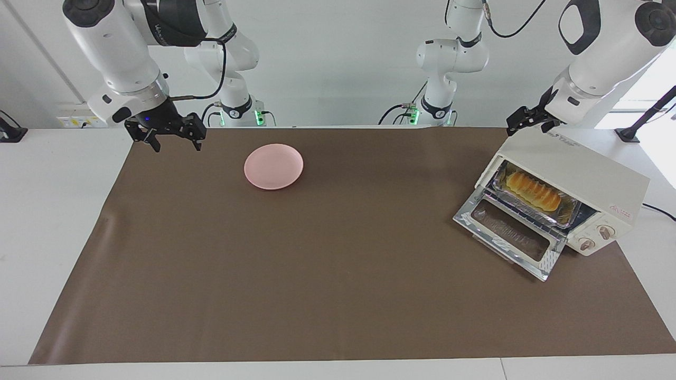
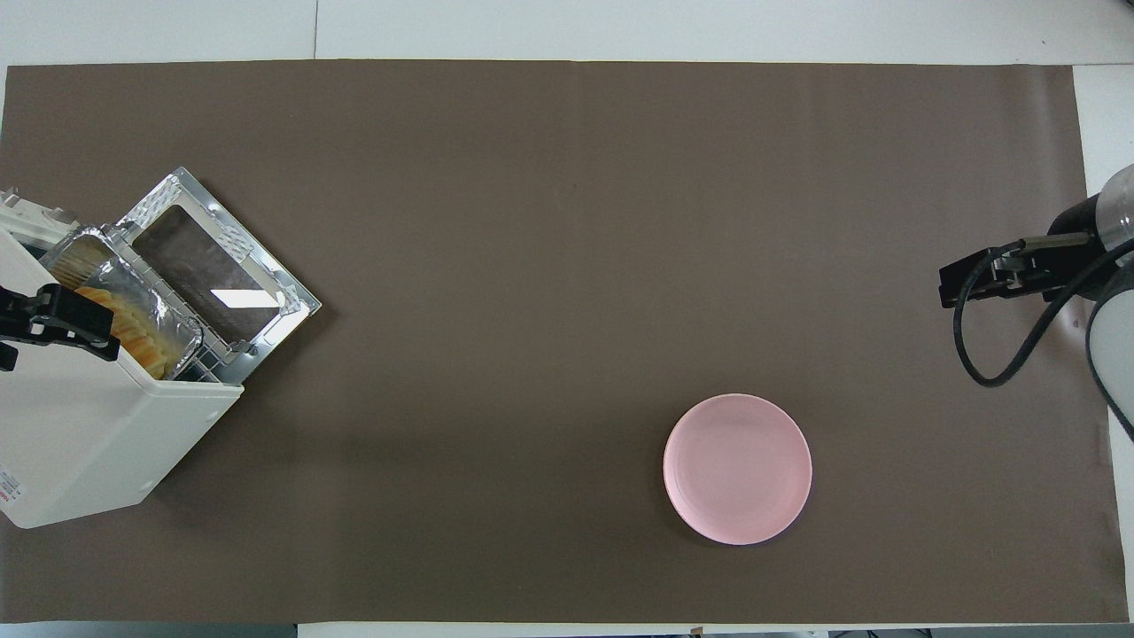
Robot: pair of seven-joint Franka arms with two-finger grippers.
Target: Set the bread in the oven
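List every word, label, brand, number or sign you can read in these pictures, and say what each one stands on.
Nothing can be read for certain.
Oven: grey lettering along its top edge, under the left gripper, too small to read.
Oven: red mark and sticker on its top, blurred.
Right arm's upper link: white lettering, too blurred to read.
Both arm bases: a small round badge each, unreadable.
Pink plate: no text.
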